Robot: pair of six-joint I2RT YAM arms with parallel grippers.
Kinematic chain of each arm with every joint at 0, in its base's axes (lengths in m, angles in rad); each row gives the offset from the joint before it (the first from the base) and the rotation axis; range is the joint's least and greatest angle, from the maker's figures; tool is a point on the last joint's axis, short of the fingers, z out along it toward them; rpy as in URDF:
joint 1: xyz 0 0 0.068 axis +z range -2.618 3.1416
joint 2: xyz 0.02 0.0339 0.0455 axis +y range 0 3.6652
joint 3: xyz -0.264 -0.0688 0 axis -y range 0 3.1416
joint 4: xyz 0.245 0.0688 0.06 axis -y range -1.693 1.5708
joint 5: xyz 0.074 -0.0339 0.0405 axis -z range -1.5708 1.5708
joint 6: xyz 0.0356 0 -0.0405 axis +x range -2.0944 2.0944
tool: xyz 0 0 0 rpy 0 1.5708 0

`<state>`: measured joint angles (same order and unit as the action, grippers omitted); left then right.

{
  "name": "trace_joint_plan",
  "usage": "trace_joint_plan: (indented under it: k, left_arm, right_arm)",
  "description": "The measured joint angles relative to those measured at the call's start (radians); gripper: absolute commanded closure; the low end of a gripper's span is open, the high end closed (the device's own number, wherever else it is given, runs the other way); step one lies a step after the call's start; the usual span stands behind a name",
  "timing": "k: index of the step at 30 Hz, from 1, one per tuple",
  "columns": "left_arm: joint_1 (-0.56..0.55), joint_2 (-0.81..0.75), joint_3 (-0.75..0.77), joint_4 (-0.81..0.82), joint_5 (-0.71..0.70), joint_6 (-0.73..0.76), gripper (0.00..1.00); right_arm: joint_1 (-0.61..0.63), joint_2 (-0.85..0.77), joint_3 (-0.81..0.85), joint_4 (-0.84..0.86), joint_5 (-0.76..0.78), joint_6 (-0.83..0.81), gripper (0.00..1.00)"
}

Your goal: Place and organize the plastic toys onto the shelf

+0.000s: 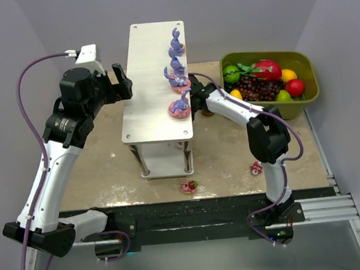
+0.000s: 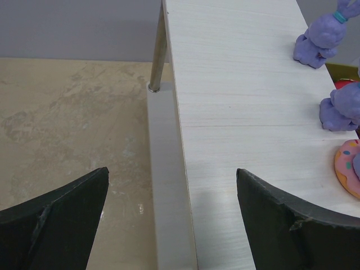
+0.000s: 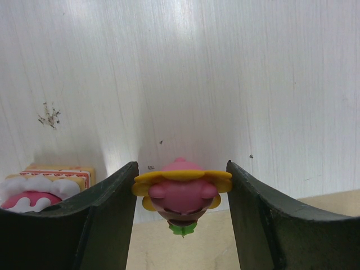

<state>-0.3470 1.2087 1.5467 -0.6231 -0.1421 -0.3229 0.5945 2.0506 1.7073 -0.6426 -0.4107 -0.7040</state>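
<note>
The shelf (image 1: 150, 61) stands mid-table with its pale top board, which also fills the right half of the left wrist view (image 2: 247, 112). Several purple bunnies (image 1: 180, 104) on pink bases line its right edge; three show, one only partly, in the left wrist view (image 2: 320, 39). My left gripper (image 1: 124, 83) is open and empty at the board's left edge (image 2: 171, 171). My right gripper (image 1: 195, 90) reaches under the top board from the right. In the right wrist view it (image 3: 181, 169) is shut on a small pink toy with yellow petals (image 3: 183, 191), against a white shelf surface (image 3: 197, 73).
A pink, white and yellow cake-like piece (image 3: 39, 188) lies left of the right fingers. Two small toys lie on the table in front of the shelf (image 1: 189, 186) and near the right arm (image 1: 256, 167). An olive-green bin (image 1: 306, 59) of fruit stands at the back right.
</note>
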Motion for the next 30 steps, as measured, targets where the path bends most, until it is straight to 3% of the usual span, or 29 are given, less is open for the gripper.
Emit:
trace_joint_plan:
  k: [12, 30]
  left_arm:
    - [0.0, 0.001, 0.0, 0.0, 0.0, -0.011, 0.0]
    - [0.0, 0.016, 0.003, -0.003, 0.0, -0.035, 0.0]
  right_arm:
    - [0.001, -0.035, -0.08, 0.135, 0.016, 0.008, 1.0]
    - [-0.019, -0.043, -0.109, 0.209, -0.027, 0.031, 0.98]
